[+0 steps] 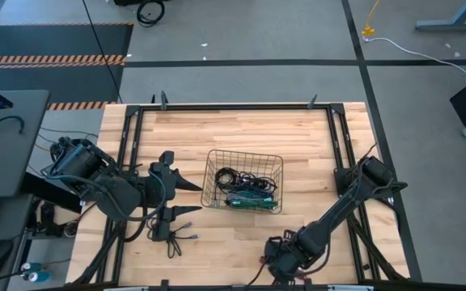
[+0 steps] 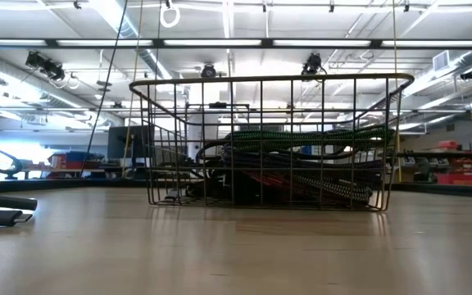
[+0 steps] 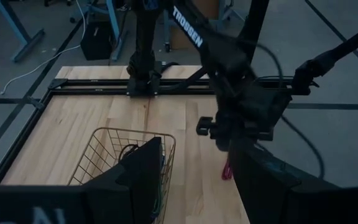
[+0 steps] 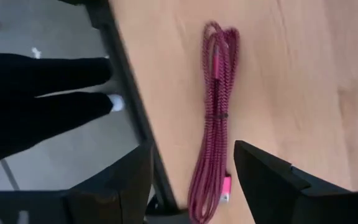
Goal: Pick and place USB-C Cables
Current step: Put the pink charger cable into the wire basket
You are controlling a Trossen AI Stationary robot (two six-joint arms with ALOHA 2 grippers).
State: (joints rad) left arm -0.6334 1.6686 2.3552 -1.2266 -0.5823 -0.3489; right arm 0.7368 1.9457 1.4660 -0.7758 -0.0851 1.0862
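Observation:
A wire basket (image 1: 213, 179) stands mid-table and holds several coiled cables (image 1: 247, 187), black, green and teal; the low view shows them piled on its floor (image 2: 301, 176). A folded magenta cable (image 4: 215, 106) lies flat on the wood by the table's near edge, also visible as the magenta cable (image 3: 227, 169) below the right arm. My right gripper (image 4: 192, 149) hovers over it, open, one finger on each side. A dark cable (image 1: 175, 240) lies on the table near the left arm. My left gripper (image 1: 196, 197) waits open, left of the basket.
A black metal frame (image 1: 338, 137) runs around the tabletop. The magenta cable lies close to the frame rail at the near edge (image 4: 129, 99). A person's dark-trousered legs (image 4: 36, 93) stand just beyond that edge. Bare wood (image 1: 176, 133) spreads left of and behind the basket.

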